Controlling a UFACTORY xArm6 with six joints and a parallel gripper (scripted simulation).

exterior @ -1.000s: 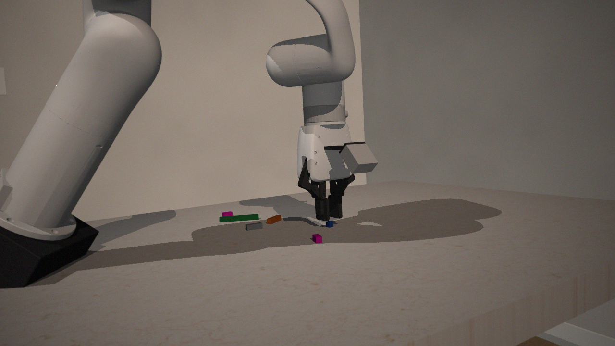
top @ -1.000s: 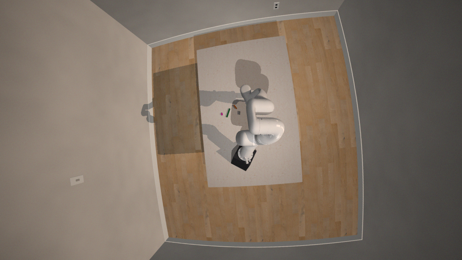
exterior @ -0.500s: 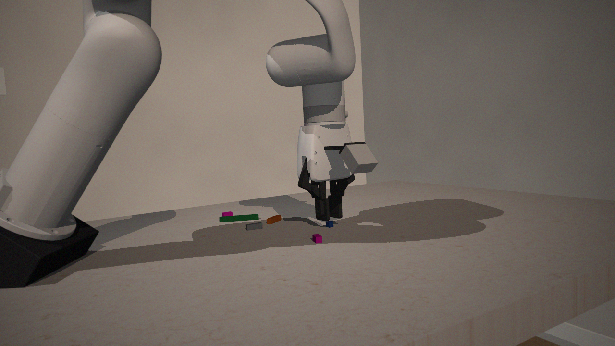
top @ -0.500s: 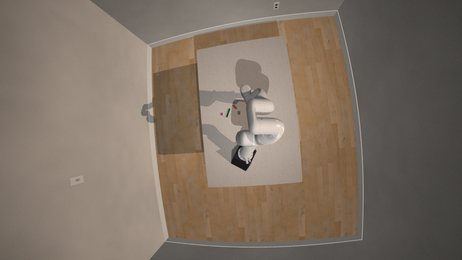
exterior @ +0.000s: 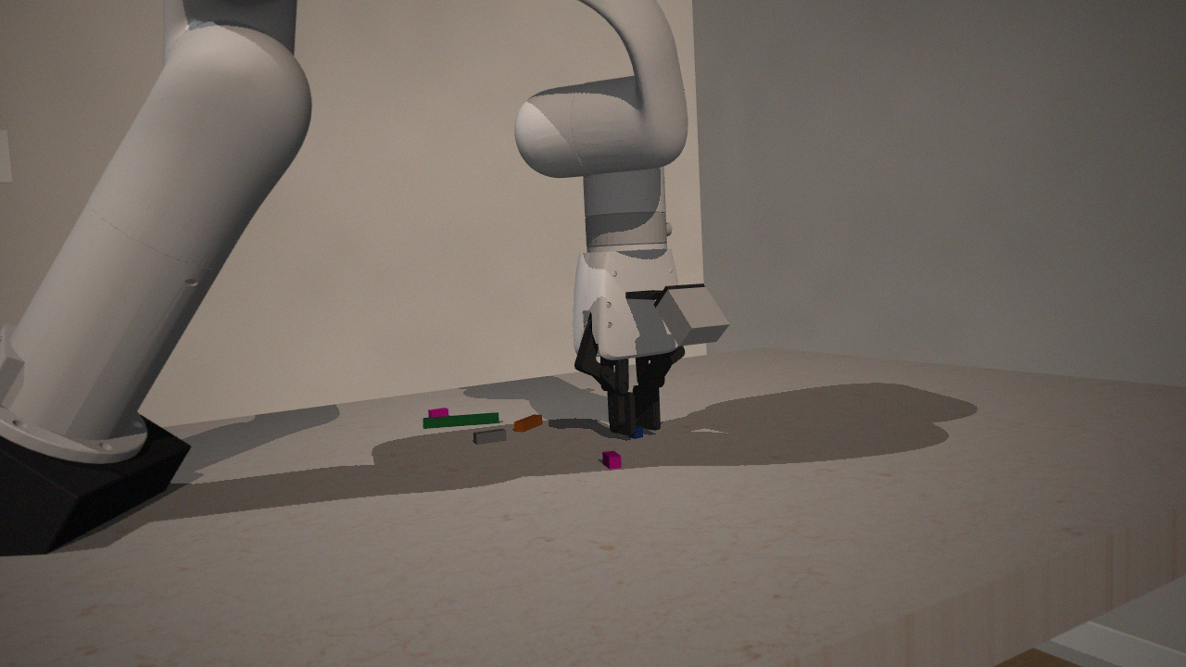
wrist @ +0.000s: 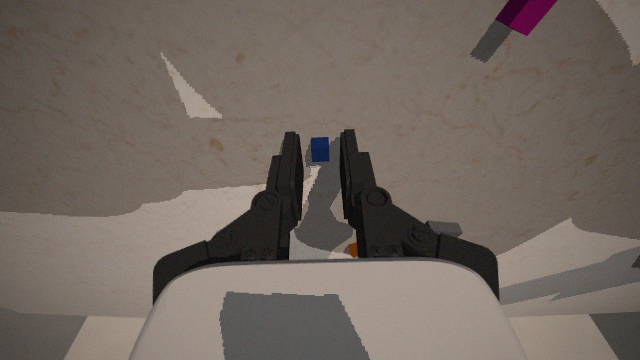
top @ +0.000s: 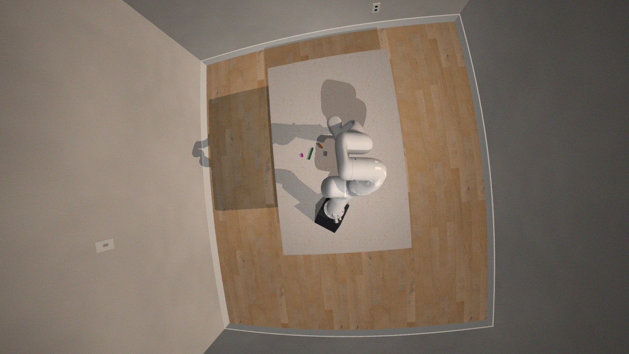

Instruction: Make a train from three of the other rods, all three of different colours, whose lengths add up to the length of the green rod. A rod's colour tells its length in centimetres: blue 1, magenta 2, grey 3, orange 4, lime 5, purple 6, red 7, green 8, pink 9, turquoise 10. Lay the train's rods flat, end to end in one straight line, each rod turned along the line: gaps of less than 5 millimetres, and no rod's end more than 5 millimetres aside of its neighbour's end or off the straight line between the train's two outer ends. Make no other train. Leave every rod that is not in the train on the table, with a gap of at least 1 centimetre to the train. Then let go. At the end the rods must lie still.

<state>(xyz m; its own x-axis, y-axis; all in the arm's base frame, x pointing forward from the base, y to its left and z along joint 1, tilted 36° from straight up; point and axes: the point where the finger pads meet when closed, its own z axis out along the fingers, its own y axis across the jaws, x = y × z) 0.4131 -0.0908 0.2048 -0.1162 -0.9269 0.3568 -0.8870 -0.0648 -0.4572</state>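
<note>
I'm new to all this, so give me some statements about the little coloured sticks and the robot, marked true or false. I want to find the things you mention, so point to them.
1. The blue rod (exterior: 637,432) (wrist: 320,149) lies between the fingers of the gripper (exterior: 635,429) (wrist: 320,150). True.
2. The gripper is squeezing the blue rod. False: there is space beside it.
3. The green rod (top: 310,153) (exterior: 460,421) is the longest. True.
4. Only one magenta rod is there. False: there are two (exterior: 438,412) (exterior: 611,459).
</note>
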